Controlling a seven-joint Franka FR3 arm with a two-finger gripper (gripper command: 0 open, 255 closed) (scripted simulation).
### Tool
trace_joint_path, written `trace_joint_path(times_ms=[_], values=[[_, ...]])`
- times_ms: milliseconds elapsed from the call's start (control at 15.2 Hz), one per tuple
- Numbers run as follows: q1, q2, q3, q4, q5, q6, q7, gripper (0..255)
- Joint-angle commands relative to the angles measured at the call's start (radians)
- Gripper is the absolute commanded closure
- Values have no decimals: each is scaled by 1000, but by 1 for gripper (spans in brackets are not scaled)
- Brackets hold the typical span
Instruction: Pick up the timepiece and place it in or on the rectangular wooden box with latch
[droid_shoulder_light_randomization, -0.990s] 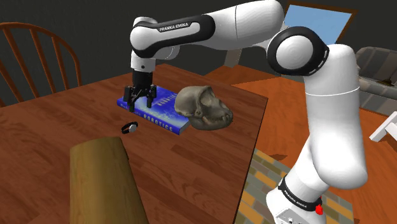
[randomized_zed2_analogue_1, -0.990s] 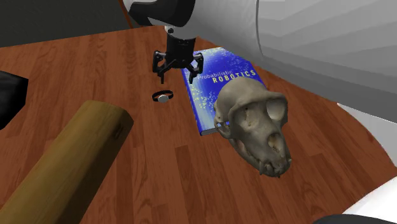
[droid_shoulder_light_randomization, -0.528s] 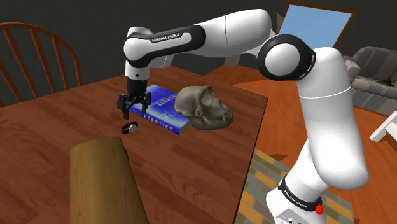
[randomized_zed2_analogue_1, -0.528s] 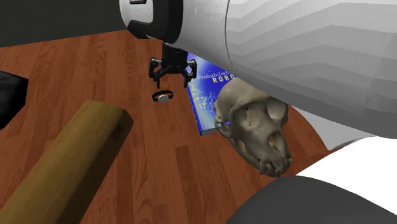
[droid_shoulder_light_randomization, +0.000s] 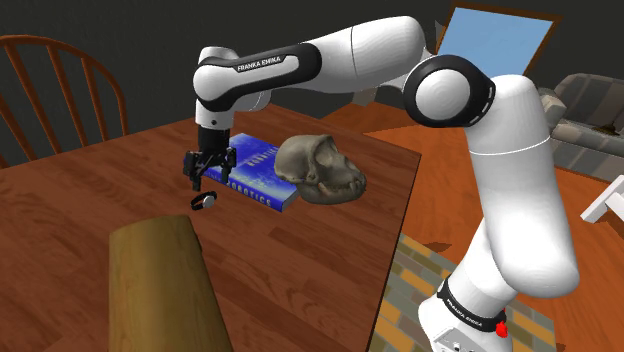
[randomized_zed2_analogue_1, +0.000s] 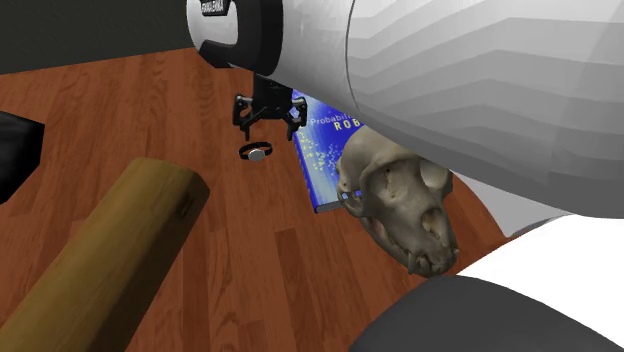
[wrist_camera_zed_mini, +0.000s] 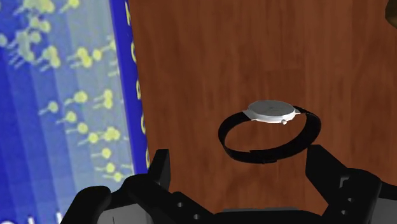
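Reddish wood desk (droid_shoulder_light_randomization: 330, 250) carries four things. Nearest: one brown box (droid_shoulder_light_randomization: 160, 290), rounded top, by front edge. Beyond it: one watch (droid_shoulder_light_randomization: 204, 200), black strap, pale face, on bare desk, apart from box, near book's edge. One black tool (droid_shoulder_light_randomization: 208, 178) hangs just above watch, fingers (wrist_camera_zed_mini: 159, 167) spread apart, gripping nothing. Then one blue book (droid_shoulder_light_randomization: 255, 175), lying flat. One grey-brown skull (droid_shoulder_light_randomization: 318, 170) just beside it, toward shoulder view's right. Farthest: one wooden chair (droid_shoulder_light_randomization: 60, 90) past desk.

Silver-faced watch (wrist_camera_zed_mini: 272, 112), black band looped; rounded wooden box (droid_shoulder_light_randomization: 160, 290) lies apart.
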Motion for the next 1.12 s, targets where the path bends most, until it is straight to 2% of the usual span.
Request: trace_joint_path(times_ms=[0,66,660,726,858,924,1056], values=[[-2,4,-2,-11,-1,1,-1,0],[-3,10,-3,-1,-1,-4,-1,255],[-2,6,-2,-2,-1,-5,1,255],[-2,6,-2,-2,-1,-5,1,0],[74,-170,-39,-267,-37,238,192,0],[126,-237,-63,-369,-80,343,315,0],[253,-332,-128,-520,-238,510,631,0]])
